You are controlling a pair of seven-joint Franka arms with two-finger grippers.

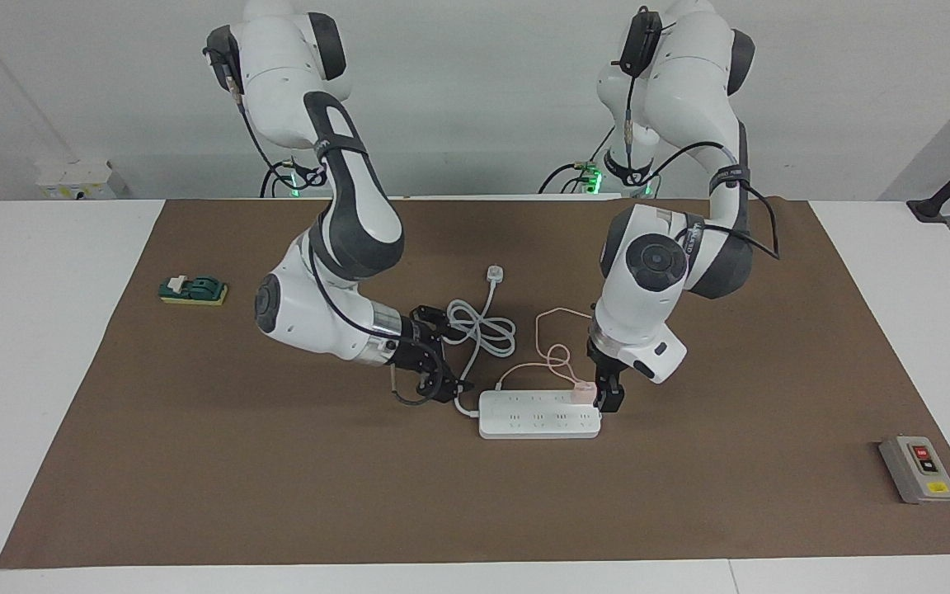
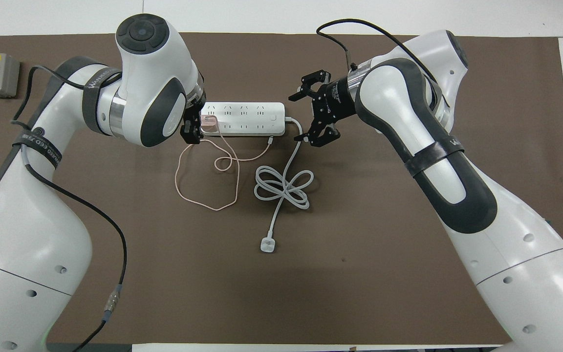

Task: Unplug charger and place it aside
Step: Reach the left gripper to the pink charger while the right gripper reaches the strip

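Facing view: charger [image 1: 583, 391] plugged into power strip [image 1: 539, 415], left gripper [image 1: 609, 398] spread beside it; overhead view: right gripper [image 2: 316, 116] splayed at cord end [image 2: 289, 119], likely bracing; next: clamping, then pulling the plug free.

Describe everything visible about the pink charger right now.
The charger is a small pale pink cube, plugged upright into the white power strip at the end toward the left arm. Its thin pink cable loops loosely over the brown mat, nearer the robots. The left gripper, open, is right beside the cube; contact cannot be confirmed.
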